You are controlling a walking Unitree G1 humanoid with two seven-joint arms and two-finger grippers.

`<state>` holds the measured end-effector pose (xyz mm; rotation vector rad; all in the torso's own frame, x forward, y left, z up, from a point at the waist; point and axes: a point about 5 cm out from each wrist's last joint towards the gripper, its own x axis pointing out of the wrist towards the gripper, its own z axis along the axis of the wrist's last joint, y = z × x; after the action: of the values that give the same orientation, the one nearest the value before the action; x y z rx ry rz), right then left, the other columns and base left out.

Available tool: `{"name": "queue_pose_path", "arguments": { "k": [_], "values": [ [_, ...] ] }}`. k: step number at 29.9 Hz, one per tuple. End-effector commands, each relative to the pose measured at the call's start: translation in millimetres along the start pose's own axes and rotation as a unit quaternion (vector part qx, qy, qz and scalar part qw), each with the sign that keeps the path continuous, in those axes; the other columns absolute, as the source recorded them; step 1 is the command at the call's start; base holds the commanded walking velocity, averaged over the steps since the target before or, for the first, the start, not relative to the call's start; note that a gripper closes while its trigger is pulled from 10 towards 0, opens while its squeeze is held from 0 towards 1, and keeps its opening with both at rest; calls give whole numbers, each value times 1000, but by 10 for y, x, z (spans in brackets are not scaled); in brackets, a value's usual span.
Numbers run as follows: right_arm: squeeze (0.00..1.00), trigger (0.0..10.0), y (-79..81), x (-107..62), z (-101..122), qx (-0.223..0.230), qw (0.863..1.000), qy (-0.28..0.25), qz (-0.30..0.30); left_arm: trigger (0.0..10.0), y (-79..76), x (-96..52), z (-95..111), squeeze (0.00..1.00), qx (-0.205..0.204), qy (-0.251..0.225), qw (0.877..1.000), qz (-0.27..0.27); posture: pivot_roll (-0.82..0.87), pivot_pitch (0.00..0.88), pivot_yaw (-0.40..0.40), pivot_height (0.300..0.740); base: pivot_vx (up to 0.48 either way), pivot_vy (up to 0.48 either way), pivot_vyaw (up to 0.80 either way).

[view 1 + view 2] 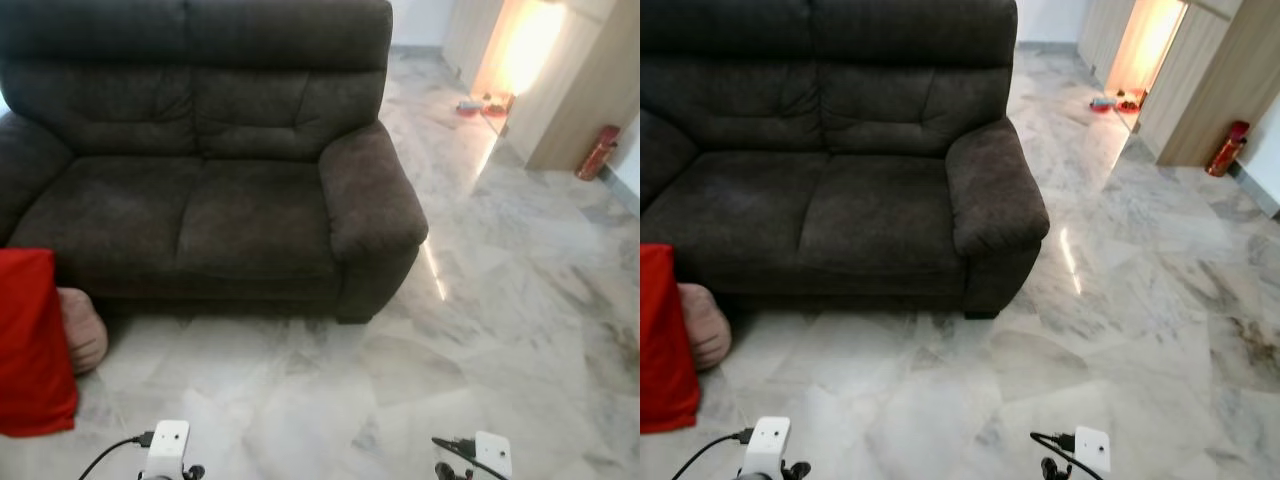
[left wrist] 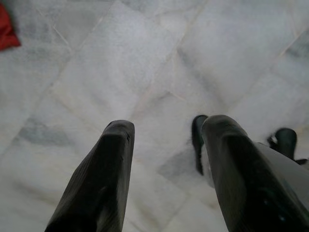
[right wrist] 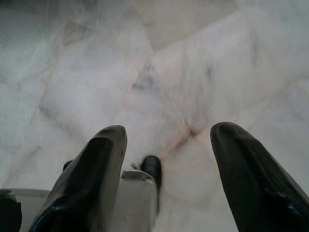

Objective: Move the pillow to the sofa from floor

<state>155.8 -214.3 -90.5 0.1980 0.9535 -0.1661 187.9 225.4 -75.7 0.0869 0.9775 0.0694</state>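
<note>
A red pillow [image 1: 30, 345] lies on the marble floor at the far left, by the sofa's left front corner. Its corner shows in the left wrist view as a red patch [image 2: 7, 30]. Behind it, a beige rounded cushion [image 1: 82, 328] rests against the sofa base. The dark brown two-seat sofa [image 1: 200, 215] stands ahead with bare seats. My left gripper [image 2: 169, 126] hangs open over bare floor, well short of the pillow. My right gripper [image 3: 170, 130] also hangs open above the floor, holding nothing.
Pale marble floor [image 1: 480, 330] stretches to the right of the sofa. A red fire extinguisher [image 1: 597, 152] stands by a wooden wall at the far right. Small items [image 1: 470, 106] lie near a lit doorway at the back.
</note>
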Motion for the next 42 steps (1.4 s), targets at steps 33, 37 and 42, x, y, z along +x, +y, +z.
{"name": "queue_pose_path", "arguments": {
  "k": [33,37,42],
  "values": [
    [0,10000,-61,-19,-42,-4,1000,6,-9,10000,-71,6,-6,0,8,4,1000,-12,16,0,-27,740,0,317,0],
    [0,10000,-56,-19,-49,-4,1000,7,-9,10000,-67,6,-10,0,13,5,1000,-13,10,0,-21,740,0,317,0],
    [0,10000,-52,-20,-56,-3,1000,8,-9,10000,-63,5,-12,0,18,6,1000,-13,10,0,-18,740,0,320,0]
  ]
}}
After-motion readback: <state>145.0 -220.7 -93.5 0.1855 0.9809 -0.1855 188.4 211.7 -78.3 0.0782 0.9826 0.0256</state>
